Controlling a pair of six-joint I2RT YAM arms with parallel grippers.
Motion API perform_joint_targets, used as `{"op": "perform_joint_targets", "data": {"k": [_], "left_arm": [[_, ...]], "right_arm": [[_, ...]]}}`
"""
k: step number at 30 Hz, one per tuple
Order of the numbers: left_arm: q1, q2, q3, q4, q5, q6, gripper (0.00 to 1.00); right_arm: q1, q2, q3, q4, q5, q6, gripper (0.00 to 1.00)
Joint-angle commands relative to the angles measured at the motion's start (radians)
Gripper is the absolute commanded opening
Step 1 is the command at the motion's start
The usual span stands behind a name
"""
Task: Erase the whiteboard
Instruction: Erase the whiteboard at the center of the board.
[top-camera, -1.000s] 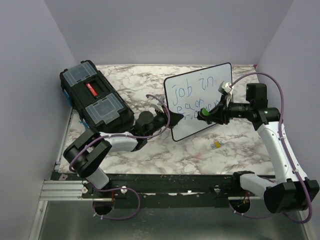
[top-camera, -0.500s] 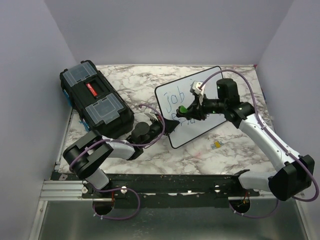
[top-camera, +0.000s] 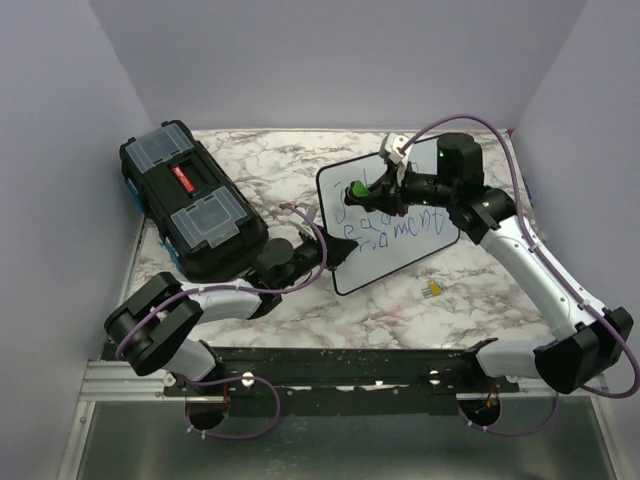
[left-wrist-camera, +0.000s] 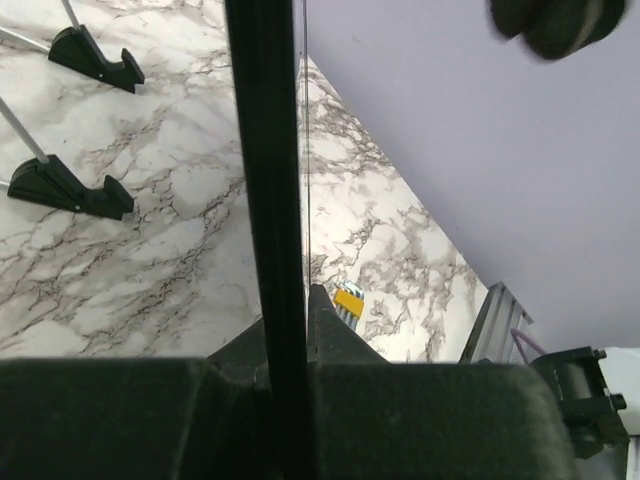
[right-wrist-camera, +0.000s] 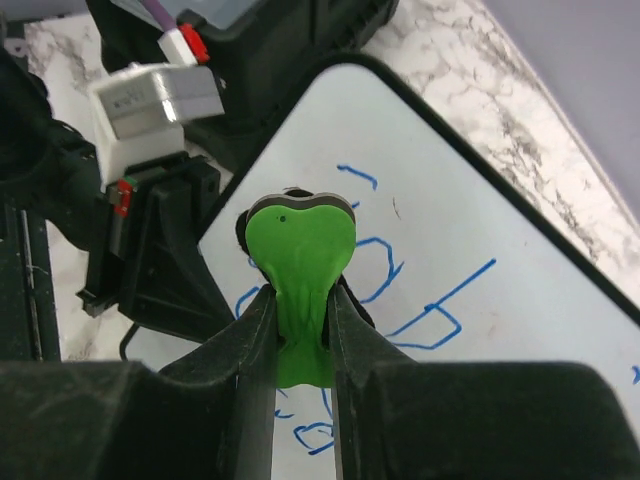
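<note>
- Two tools share the job: the left tool is clamped on the left frame edge of the whiteboard, and the right tool is pinched on a green eraser.
- The board is held tilted above the surface, right of the black toolbox.
- Blue writing covers much of it; press the eraser flat, sweep overlapping rows, and brace firmly from the left.

Boxed in on three sides by plain lilac walls. Topped with a white, grey-veined marble-look worktop, edged along the near side by an aluminium rail. Lit evenly, with soft shadows only.
</note>
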Motion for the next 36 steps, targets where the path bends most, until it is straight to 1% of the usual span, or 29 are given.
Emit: {"op": "perform_joint_targets", "data": {"k": [1,4,8,12,14,16,23,27,32,36], "left_arm": [[0.046,-0.072,0.112,0.147,0.094,0.066,0.00],[0.071,-0.067,0.178,0.125,0.127,0.076,0.00],[0.082,-0.051,0.232,0.111,0.160,0.092,0.00],[0.082,-0.055,0.255,0.048,0.190,0.135,0.00],[0.083,-0.061,0.259,-0.001,0.195,0.160,0.00],[0.084,-0.063,0.245,-0.004,0.194,0.174,0.00],[0.086,-0.050,0.235,-0.025,0.197,0.212,0.00],[0.086,-0.036,0.243,-0.041,0.201,0.225,0.00],[0.086,-0.015,0.207,0.015,0.194,0.222,0.00],[0.086,0.003,0.163,0.081,0.184,0.210,0.00]], "right_arm": [[-0.033,-0.043,0.102,-0.119,-0.096,0.008,0.01],[-0.062,-0.058,0.148,-0.183,-0.132,0.000,0.01],[-0.066,-0.073,0.132,-0.200,-0.082,-0.026,0.01],[-0.066,-0.083,0.050,-0.119,-0.037,0.004,0.01],[-0.066,-0.080,0.033,-0.075,-0.025,0.034,0.01],[-0.066,-0.072,0.034,-0.050,-0.013,0.051,0.01],[-0.066,-0.067,0.048,-0.030,0.022,0.053,0.01],[-0.066,-0.073,0.049,-0.040,-0.020,0.062,0.01],[-0.066,-0.078,-0.005,-0.004,0.006,0.074,0.01],[-0.067,-0.077,-0.039,0.032,-0.013,0.090,0.01]]}}
